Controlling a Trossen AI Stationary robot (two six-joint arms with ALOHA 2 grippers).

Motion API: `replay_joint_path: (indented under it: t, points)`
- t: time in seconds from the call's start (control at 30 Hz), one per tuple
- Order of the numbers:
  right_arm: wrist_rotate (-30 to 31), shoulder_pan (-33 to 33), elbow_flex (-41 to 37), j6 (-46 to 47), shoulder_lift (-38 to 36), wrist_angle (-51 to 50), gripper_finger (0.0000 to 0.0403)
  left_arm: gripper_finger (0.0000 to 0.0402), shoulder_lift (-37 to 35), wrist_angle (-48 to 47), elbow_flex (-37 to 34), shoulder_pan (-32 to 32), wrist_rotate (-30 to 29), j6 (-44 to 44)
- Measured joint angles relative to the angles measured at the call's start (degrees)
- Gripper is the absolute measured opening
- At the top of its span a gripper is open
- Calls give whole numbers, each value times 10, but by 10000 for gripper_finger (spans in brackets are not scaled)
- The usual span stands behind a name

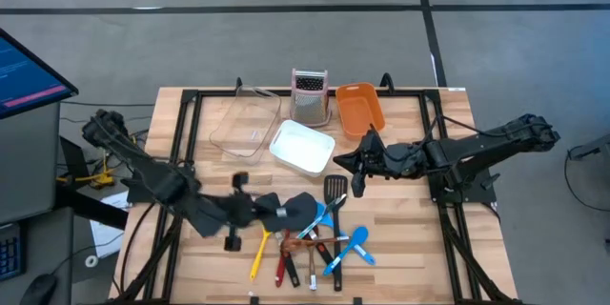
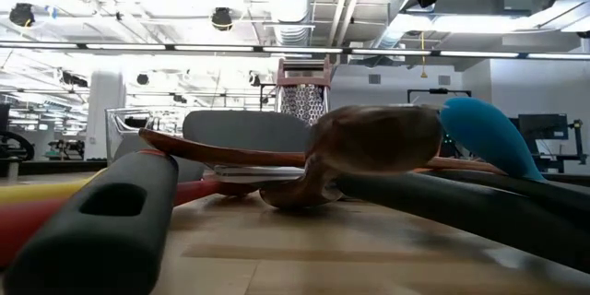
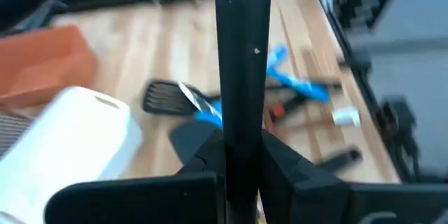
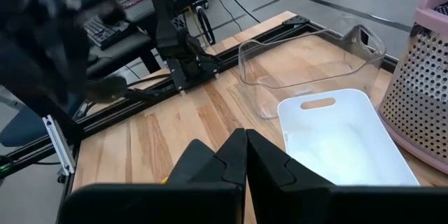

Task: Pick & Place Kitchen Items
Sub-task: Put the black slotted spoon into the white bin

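My left gripper (image 1: 276, 212) is over the table's near middle, shut on a black spatula (image 1: 303, 210) above the left edge of the utensil pile. The pile holds a black slotted turner (image 1: 335, 191), blue spoons (image 1: 355, 244), a yellow-handled tool (image 1: 259, 254) and red-handled tools (image 1: 283, 265). In the low view a wooden spoon (image 2: 369, 143) rests across other utensils. My right gripper (image 1: 355, 164) is shut and empty, above the table beside the white tub (image 1: 303, 146). My left gripper pinches the black spatula's long handle (image 3: 241, 112) between its two fingers (image 3: 204, 150). The handle runs along the fingers and sticks out well past them. The spatula is clear of the table.
A clear tub (image 1: 245, 124), a steel grater with a pink top (image 1: 309, 95) and an orange tub (image 1: 359, 108) stand along the far side. Black frame rails (image 1: 186, 143) run along both sides. Bare wood (image 1: 410, 238) lies at the near right.
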Motion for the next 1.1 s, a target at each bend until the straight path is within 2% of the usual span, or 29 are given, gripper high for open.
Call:
replay_joint_path:
  t: [0.27,0.57,1.1]
  points:
    - [0,0,0,0,0,0,0,24,-65,87,0,0,-97,17]
    - [0,0,0,0,0,0,0,24,-55,169,0,0,-171,46]
    - [0,0,0,0,0,6,0,24,-54,171,0,13,-176,46]
